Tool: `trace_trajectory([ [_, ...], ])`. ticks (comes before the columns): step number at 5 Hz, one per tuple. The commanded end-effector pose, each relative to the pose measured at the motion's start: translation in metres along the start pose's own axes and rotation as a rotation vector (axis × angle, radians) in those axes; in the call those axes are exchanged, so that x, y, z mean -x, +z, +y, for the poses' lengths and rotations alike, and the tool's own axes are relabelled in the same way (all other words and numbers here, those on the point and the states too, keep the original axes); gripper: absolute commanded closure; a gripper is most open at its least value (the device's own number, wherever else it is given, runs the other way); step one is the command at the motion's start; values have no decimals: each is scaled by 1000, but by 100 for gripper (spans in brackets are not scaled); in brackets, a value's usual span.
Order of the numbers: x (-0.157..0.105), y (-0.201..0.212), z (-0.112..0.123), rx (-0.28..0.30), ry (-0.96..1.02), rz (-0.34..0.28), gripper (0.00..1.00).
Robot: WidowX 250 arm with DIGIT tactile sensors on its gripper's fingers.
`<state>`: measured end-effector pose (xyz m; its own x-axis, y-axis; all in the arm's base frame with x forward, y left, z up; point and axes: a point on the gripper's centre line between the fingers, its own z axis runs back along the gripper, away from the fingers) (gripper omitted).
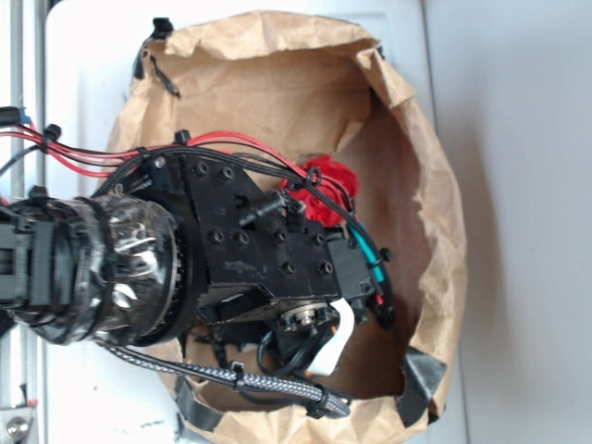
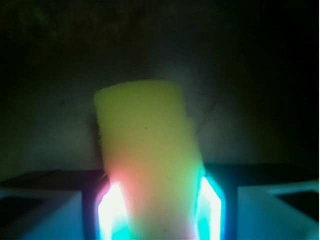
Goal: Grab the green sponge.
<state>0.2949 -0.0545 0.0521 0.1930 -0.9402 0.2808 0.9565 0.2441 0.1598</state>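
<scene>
Green sponge (image 2: 147,160) sits between fingers (image 2: 210,210) of claw (image 2: 156,212), long axis pointing straight away from wrist. Claw clamped on it, down inside paper bag (image 1: 435,194).

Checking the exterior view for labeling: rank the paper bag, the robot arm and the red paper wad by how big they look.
1. paper bag
2. robot arm, though it is nearer the camera
3. red paper wad, partly hidden by the arm
</scene>
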Motion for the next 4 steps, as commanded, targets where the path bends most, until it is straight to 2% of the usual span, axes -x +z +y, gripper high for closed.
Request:
trace_trajectory([
  [1,-6,65,24,-83,108,-75,100],
  [2,-5,82,27,-121,237,-48,100],
  [3,-1,98,26,-185,449,-9,100],
  [4,5,119,21,-206,631,3,100],
])
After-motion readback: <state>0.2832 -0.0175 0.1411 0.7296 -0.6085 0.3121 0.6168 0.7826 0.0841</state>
